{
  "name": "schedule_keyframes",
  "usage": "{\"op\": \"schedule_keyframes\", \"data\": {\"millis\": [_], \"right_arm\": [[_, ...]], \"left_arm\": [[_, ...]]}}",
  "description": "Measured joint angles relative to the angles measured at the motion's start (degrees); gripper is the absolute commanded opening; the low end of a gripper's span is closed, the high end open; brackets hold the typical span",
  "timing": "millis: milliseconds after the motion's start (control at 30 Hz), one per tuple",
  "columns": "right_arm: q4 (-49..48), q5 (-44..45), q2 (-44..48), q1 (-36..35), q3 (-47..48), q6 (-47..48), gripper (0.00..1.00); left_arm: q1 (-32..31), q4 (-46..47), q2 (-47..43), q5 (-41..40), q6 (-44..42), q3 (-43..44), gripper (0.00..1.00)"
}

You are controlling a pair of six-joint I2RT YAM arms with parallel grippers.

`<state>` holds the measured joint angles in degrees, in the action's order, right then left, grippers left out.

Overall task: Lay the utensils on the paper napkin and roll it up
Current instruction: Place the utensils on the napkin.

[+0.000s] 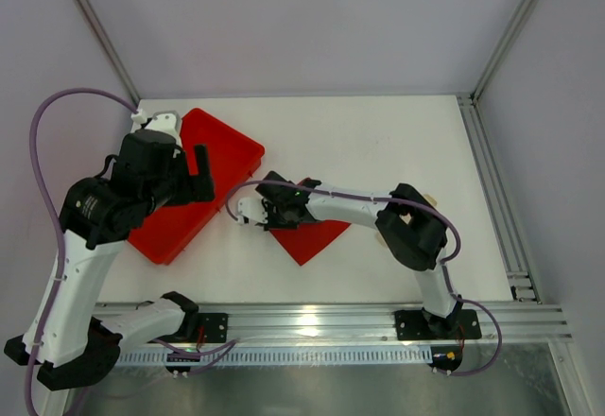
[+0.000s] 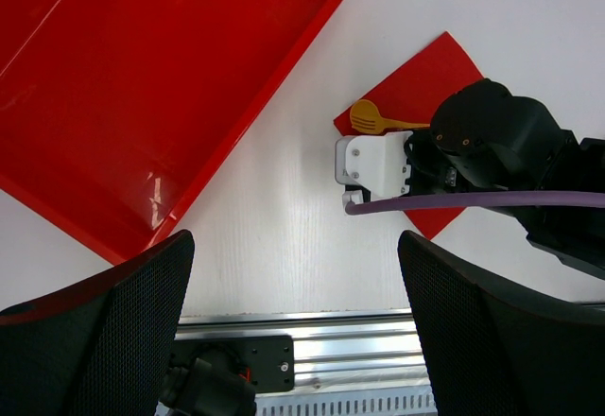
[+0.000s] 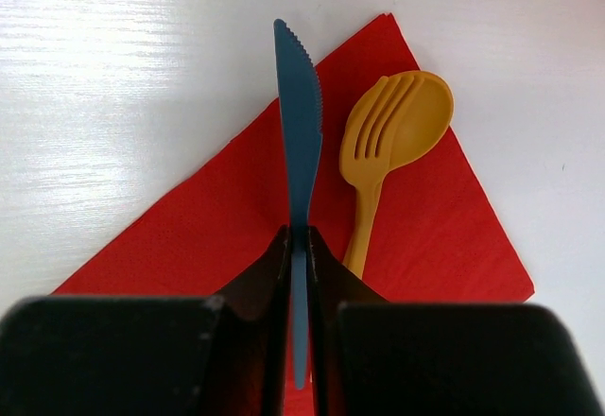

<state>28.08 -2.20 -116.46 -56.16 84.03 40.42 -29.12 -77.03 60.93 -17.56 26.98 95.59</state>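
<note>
Your right claw (image 3: 300,246) clamped on knife (image 3: 299,142) over napkin (image 3: 189,236); tip past napkin edge at 12 o'clock. Drop here and you leave blade overhanging desk (image 3: 113,76), or nudge spork (image 3: 392,142) at 1 o'clock. Your left claw (image 2: 293,246) apart, idle near tray (image 2: 142,104).

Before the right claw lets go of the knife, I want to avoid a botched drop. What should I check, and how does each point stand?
1. Hold of right claw on blue knife: ok, shut on the handle.
2. Contact of knife with red napkin: cannot tell.
3. Whole knife over napkin: not ok, tip shows past the edge.
4. Whole yellow spork on napkin: not ok, head juts past the edge.
5. Napkin flat: ok.
6. Path clear of left claw: ok, open, by the red tray.
</note>
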Motion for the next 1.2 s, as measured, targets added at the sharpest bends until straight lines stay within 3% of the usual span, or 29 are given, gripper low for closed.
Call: {"op": "schedule_keyframes", "data": {"millis": [1200], "right_arm": [[-1.90, 1.64, -2.10, 0.52, 0.72, -0.52, 0.25]], "left_arm": [[0.00, 0.00, -0.07, 0.02, 0.02, 0.00, 0.90]]}}
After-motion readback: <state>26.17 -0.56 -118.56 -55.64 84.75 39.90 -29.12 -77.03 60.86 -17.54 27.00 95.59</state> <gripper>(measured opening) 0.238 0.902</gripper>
